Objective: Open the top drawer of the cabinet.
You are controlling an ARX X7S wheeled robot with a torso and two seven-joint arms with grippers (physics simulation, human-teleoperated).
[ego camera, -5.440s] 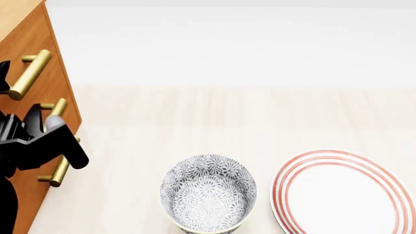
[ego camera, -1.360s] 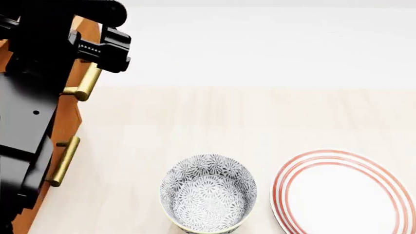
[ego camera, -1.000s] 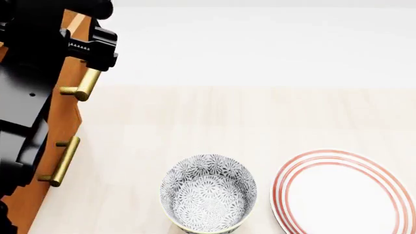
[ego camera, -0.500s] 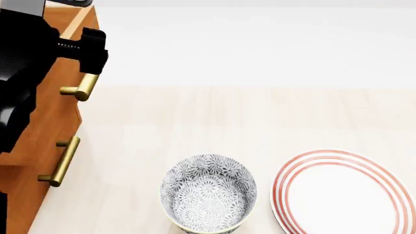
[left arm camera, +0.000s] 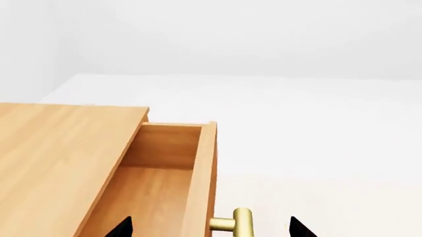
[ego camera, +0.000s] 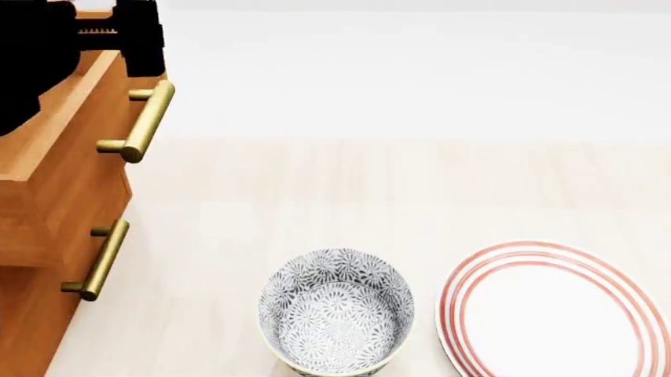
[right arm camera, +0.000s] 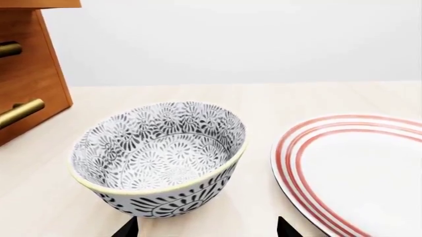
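The cabinet (ego camera: 31, 314) stands at the left edge of the head view. Its top drawer (ego camera: 74, 173) is pulled out, and the left wrist view shows its bare wooden inside (left arm camera: 151, 197) beside the cabinet top (left arm camera: 66, 148). The drawer's brass bar handle (ego camera: 141, 122) is in full view with nothing gripping it. My left gripper (ego camera: 115, 35) hovers just above and behind the handle, open; its fingertips (left arm camera: 122, 229) stand wide apart on either side of the handle (left arm camera: 240, 224). My right gripper (right arm camera: 206, 229) is open and empty, low over the table in front of the patterned bowl.
A patterned bowl (ego camera: 335, 314) sits at the front centre, and a white plate with red rings (ego camera: 555, 310) lies to its right. A lower drawer's brass handle (ego camera: 100, 259) sticks out below the open drawer. Pale wooden tabletop stretches behind bowl and plate.
The top drawer has slid out with my left gripper on its handle. In the last half second the gripper let go and rose, leaving the whole handle showing.
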